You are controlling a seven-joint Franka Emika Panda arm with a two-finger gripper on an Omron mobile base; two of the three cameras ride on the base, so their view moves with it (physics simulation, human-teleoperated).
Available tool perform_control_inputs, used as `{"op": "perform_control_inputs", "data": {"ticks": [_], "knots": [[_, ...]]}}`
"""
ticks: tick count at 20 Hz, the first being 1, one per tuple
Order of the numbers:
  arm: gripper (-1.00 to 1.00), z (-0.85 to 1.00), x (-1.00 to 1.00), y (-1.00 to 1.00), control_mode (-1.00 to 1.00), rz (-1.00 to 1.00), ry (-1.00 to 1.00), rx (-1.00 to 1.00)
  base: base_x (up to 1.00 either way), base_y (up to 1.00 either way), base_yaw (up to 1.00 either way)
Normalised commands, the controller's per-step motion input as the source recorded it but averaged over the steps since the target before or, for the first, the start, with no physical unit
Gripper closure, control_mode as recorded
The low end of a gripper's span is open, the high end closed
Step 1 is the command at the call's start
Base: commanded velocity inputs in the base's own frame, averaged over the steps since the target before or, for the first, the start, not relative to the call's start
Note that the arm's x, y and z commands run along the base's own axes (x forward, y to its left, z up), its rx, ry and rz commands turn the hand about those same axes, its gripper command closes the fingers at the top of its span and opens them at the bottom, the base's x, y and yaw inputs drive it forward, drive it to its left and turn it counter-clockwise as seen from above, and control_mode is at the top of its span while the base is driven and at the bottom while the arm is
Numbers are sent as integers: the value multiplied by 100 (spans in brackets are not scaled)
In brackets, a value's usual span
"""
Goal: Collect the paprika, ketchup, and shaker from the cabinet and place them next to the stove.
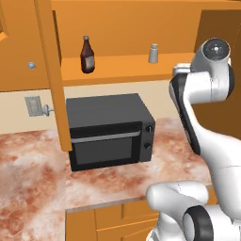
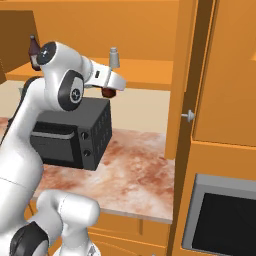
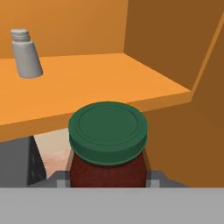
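Observation:
My gripper (image 3: 107,176) is shut on the paprika (image 3: 107,144), a squat dark brown jar with a green lid, held just in front of and below the cabinet shelf (image 3: 87,85). In the right base view the gripper (image 2: 107,92) hangs under the shelf edge, above the microwave. The shaker (image 3: 26,53) (image 1: 153,53) (image 2: 114,57) stands upright on the shelf. At the shelf's left end is the ketchup (image 1: 87,55) (image 2: 34,50), also upright. The stove is out of view.
A black microwave (image 1: 108,129) (image 2: 75,135) sits on the marbled counter (image 1: 33,174) below the cabinet. An open cabinet door (image 1: 51,70) hangs at the left. A tall orange unit (image 2: 220,90) with a dark built-in panel (image 2: 225,220) stands at the right.

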Motion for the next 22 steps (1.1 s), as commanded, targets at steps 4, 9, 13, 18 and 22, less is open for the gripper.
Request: {"op": "perform_control_inputs", "data": {"ticks": [4,9,13,18,22], "knots": [[100,0,-69,27,-100,1,0,0,0,0,0],[100,0,-57,20,-100,5,-2,-1,0,0,0],[100,-5,-41,14,-100,9,-1,-2,0,0,0],[100,-8,-24,13,100,8,0,-3,-6,3,2],[100,0,0,0,100,0,0,0,-41,6,14]]}}
